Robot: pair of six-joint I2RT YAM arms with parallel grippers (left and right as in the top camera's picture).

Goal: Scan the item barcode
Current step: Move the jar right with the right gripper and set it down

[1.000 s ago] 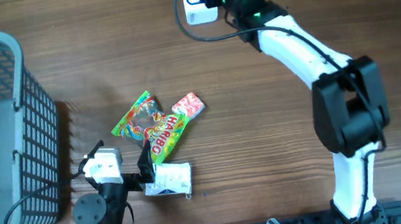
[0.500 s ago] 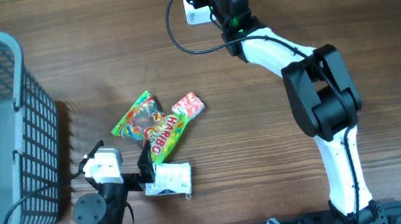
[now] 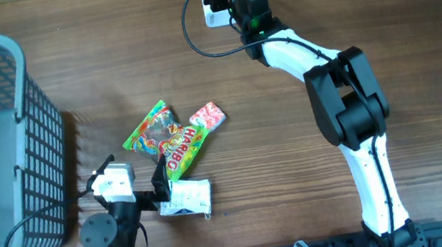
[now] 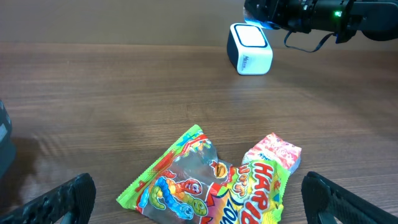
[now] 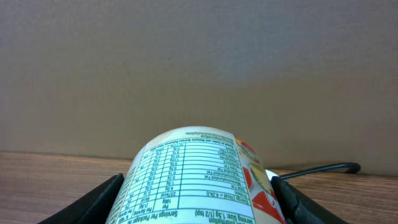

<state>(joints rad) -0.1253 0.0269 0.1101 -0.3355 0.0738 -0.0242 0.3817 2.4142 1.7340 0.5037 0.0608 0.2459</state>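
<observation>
Right gripper (image 5: 199,202) was clamped on a round white container with a printed nutrition label (image 5: 189,168), label facing the wrist camera, jaws at a medium spread around it. Overhead, that gripper sat at the far edge of the brown wooden table (image 3: 62,42), just above the white box-shaped scanner (image 3: 214,9); couldn't tell if they touched. Left gripper (image 4: 202,208) gaped wide and empty, low near the front edge, facing a green and red Haribo gummy bag (image 3: 164,138). Pink candy packet (image 3: 209,116) touched the bag; small white packet (image 3: 186,196) lay near. Grey plastic mesh basket (image 3: 27,99) stood at the left.
</observation>
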